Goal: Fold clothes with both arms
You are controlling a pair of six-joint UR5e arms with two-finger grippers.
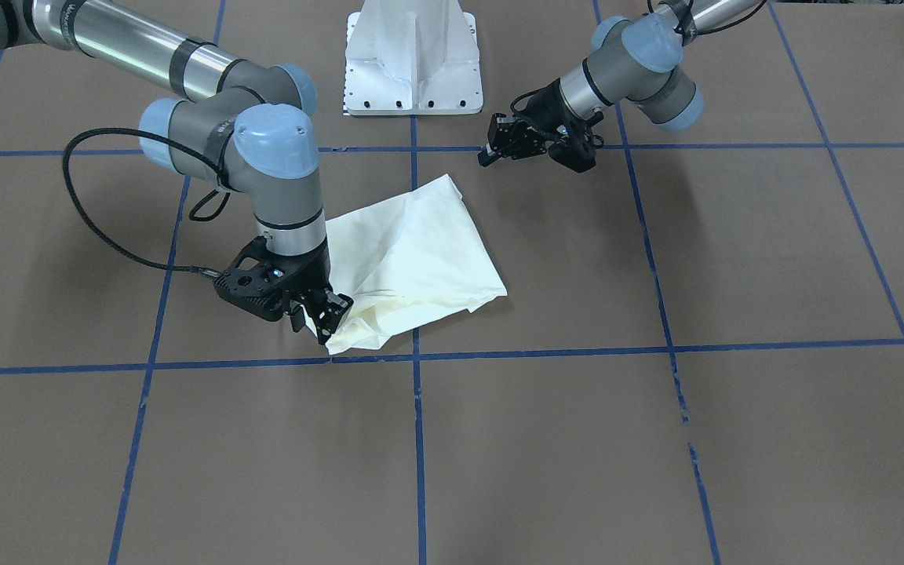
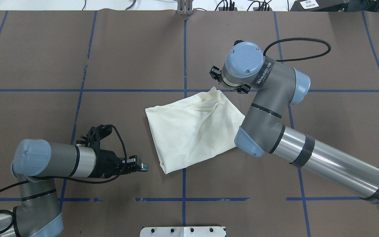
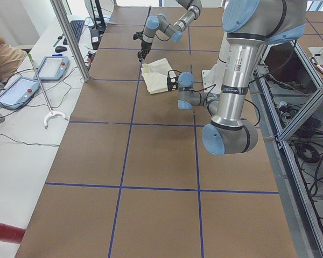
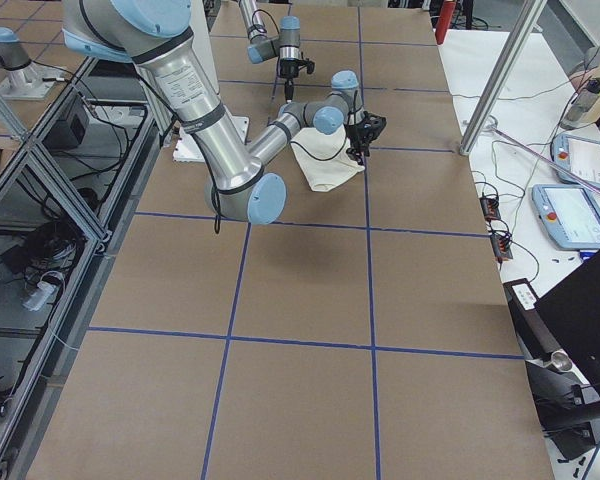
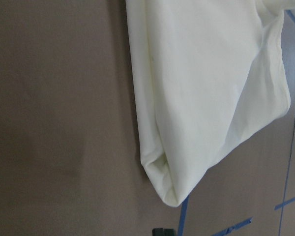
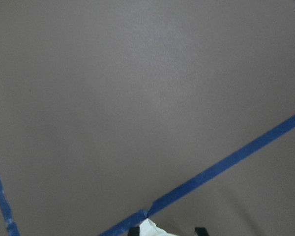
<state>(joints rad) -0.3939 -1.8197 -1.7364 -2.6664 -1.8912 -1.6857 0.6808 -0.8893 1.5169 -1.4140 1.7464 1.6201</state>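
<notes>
The cream T-shirt (image 1: 413, 251) lies folded into a rough square near the table's middle, plain side up; no print shows. It also shows in the overhead view (image 2: 192, 128). My right gripper (image 1: 317, 318) points down at the shirt's rumpled far corner. In the right wrist view its fingertips (image 6: 200, 230) stand apart with a peak of cloth (image 6: 155, 228) between them, so it is open. In the overhead view its wrist hides it. My left gripper (image 2: 145, 167) is shut and empty, tilted downward just beside the shirt's near corner (image 5: 169, 194), not touching it.
The white pedestal base (image 1: 413, 71) stands at the robot's edge of the table. Blue tape lines (image 2: 184, 65) grid the brown table top (image 2: 127, 49). Teach pendants (image 3: 21, 88) lie on a side bench off the table.
</notes>
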